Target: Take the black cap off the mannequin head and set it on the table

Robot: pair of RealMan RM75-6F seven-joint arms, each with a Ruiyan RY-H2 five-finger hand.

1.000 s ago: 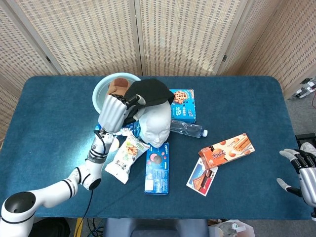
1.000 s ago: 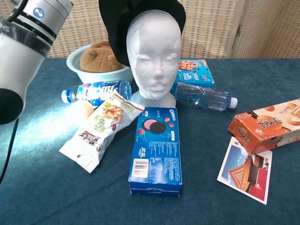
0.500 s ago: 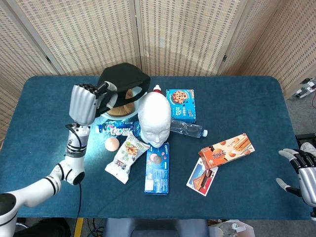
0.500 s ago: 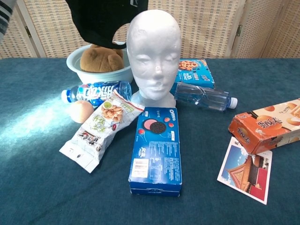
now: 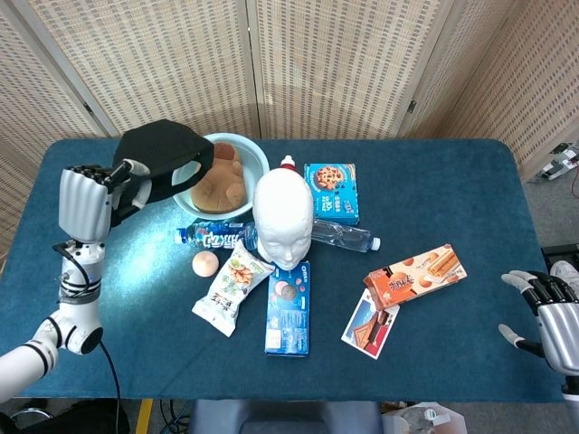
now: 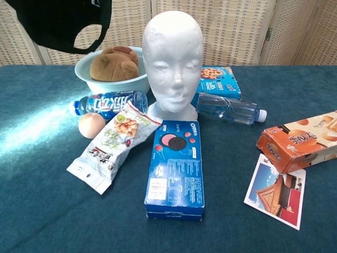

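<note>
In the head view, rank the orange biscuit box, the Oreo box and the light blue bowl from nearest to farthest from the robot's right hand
From the right hand at the table's right edge:
1. Orange biscuit box, right of centre, nearest.
2. Oreo box, centre front, in front of the mannequin head.
3. Light blue bowl, far left rear, farthest.

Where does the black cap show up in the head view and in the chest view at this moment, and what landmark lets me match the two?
Head view: the black cap is upper left, held in the air by the left hand, left of the light blue bowl.
Chest view: the black cap fills the top-left corner, above and left of the bowl; the hand is out of frame.
Shared landmark: the white mannequin head, now bare.
</note>
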